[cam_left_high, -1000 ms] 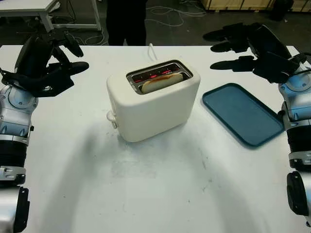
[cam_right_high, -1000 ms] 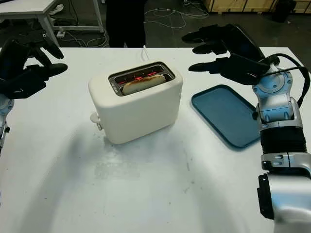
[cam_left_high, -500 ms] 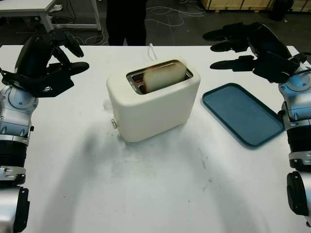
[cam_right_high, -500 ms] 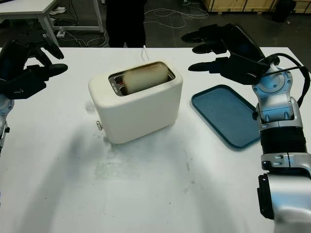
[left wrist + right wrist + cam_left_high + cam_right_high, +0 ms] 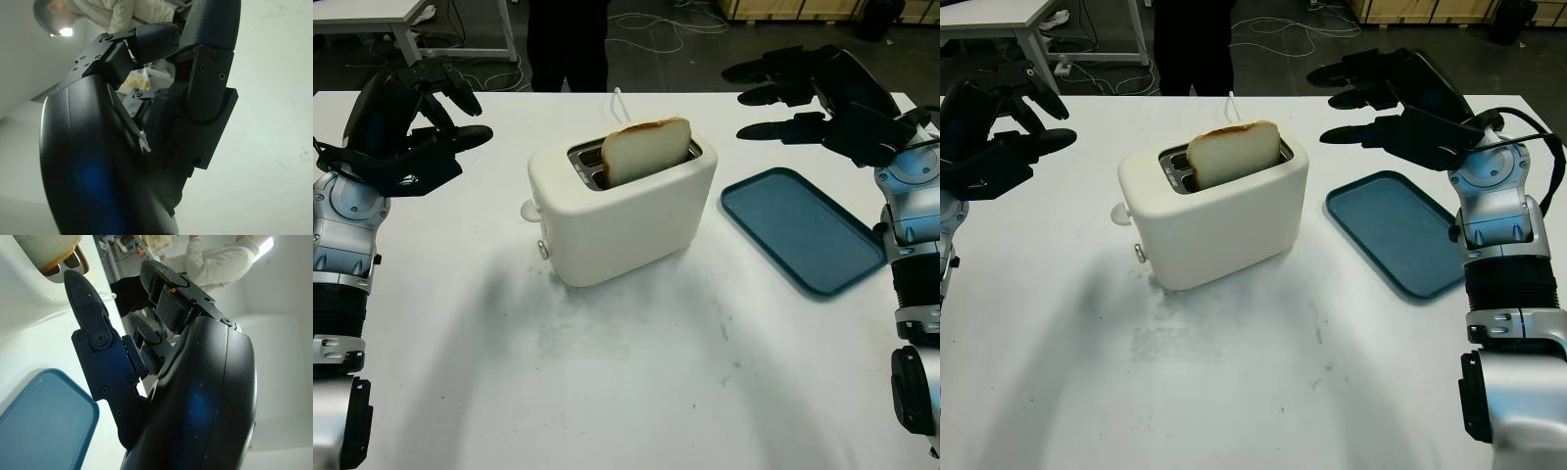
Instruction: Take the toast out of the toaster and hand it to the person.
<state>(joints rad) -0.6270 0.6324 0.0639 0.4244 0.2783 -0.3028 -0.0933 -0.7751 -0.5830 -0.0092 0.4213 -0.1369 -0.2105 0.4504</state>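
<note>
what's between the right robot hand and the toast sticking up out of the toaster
Nothing: in the left eye view the stretch between the right robot hand and the toast is bare white table.

I find the table (image 5: 636, 392) brightly and evenly lit from overhead. Two broad, soft shadows lie on it between the two arms, both spreading toward the robot. The toaster (image 5: 617, 220) between the hands throws only a faint shadow at its base. The floor (image 5: 705, 39) beyond both hands is dim. In the left wrist view a lamp (image 5: 64, 32) glares beyond the fingertips, and that hand's shell carries a blue sheen. The right hand's shell shows a similar blue sheen.
</note>
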